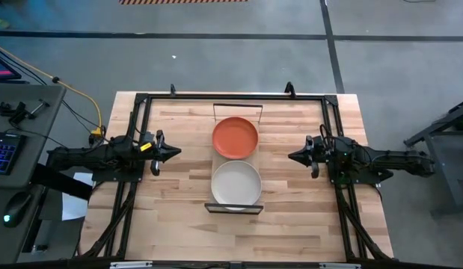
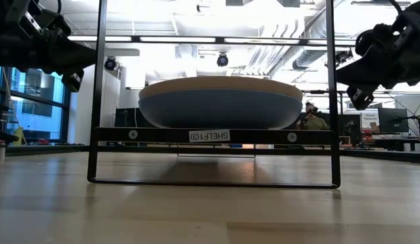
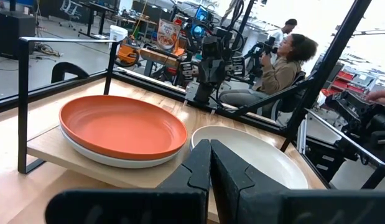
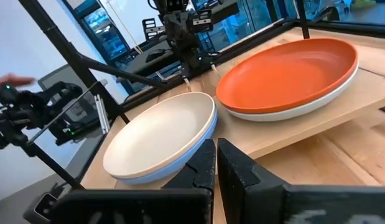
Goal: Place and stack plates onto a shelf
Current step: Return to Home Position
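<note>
The shelf stands mid-table, its light-wood board raised on black wire frames. Two stacks rest on the board. On its far half the red plate sits in the pale blue-white plate. On its near half the cream plate sits in the blue plate. My left gripper hovers shut to the left of the shelf, pointing at it. My right gripper hovers shut to its right, also pointing at it. Neither touches anything.
A black tube frame runs along the table's far, left and right edges. Bare tabletop lies on both sides of the shelf and in front of it. A seated person shows beyond the table, and a hand at the other side.
</note>
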Action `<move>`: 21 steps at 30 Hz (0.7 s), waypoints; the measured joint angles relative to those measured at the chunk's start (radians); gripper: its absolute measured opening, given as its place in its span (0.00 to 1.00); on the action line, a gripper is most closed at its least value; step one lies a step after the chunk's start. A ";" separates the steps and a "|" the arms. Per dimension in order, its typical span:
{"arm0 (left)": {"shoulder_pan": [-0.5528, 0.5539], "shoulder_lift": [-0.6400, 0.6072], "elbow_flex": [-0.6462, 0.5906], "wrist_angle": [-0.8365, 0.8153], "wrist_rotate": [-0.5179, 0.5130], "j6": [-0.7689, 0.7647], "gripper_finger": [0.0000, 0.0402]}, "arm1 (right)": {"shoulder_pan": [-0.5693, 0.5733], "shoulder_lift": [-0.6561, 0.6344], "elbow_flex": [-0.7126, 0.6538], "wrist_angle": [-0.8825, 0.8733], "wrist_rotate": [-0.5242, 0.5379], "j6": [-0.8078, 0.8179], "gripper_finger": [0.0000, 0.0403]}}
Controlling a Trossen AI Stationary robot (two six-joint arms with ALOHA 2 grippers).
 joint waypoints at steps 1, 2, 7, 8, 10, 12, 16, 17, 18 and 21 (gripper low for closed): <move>0.000 0.000 0.000 0.000 0.000 0.000 0.00 | 0.000 0.000 0.000 0.000 0.000 0.013 0.00; 0.000 0.000 0.000 0.000 0.000 0.000 0.00 | 0.002 0.000 0.000 0.000 0.000 0.019 0.00; -0.003 -0.011 0.000 0.001 0.000 0.000 0.00 | 0.025 -0.011 0.000 0.000 -0.005 0.015 0.00; -0.004 -0.010 0.001 0.007 0.000 0.000 0.00 | 0.024 -0.012 0.000 0.000 -0.004 0.015 0.00; -0.004 -0.010 0.001 0.007 0.000 0.000 0.01 | 0.024 -0.032 0.000 -0.001 -0.003 0.014 0.00; -0.004 -0.010 0.001 0.006 -0.001 0.000 0.01 | 0.024 -0.064 0.000 -0.001 -0.003 0.014 0.00; -0.004 -0.010 -0.002 0.010 -0.003 0.000 0.01 | 0.024 -0.145 0.000 0.009 -0.005 0.012 0.00; -0.004 -0.010 -0.003 0.011 -0.003 0.000 0.01 | 0.025 -0.145 0.001 0.034 -0.008 0.012 0.00; -0.004 -0.009 -0.003 0.011 -0.003 0.000 0.01 | 0.026 -0.143 0.000 0.041 -0.008 0.012 0.00; -0.004 -0.010 -0.003 0.014 -0.004 0.000 0.01 | 0.032 -0.145 0.000 0.054 -0.009 0.012 0.00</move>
